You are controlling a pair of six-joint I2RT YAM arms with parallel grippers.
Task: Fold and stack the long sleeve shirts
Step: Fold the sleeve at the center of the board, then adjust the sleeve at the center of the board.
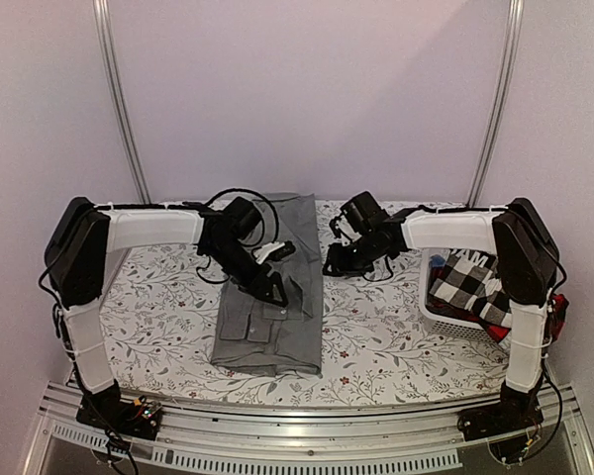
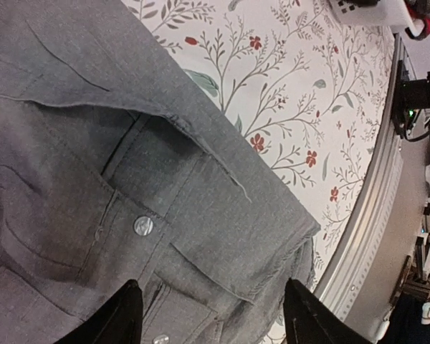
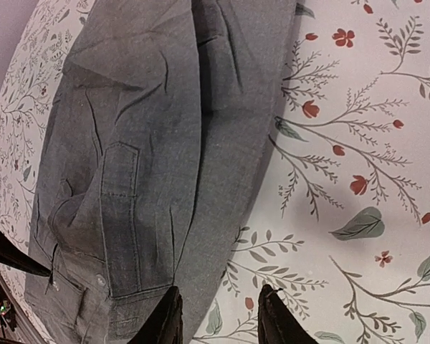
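Note:
The grey button-front shirt (image 1: 272,297) lies folded into a long strip down the middle of the table. My left gripper (image 1: 269,285) hovers over its middle, open and empty; the left wrist view shows cuffs, a button and the shirt (image 2: 129,186) between the spread fingertips (image 2: 122,315). My right gripper (image 1: 339,265) is open and empty beside the strip's right edge; the right wrist view shows the shirt's edge (image 3: 165,143) under its left fingertip (image 3: 165,319). The black-and-white checked shirt (image 1: 470,282) and the red-and-black checked one (image 1: 495,322) lie in the basket at right.
A white laundry basket (image 1: 445,319) stands at the table's right edge under my right arm. The floral tablecloth (image 1: 168,307) covers the table. The metal front rail (image 1: 297,435) runs along the near edge.

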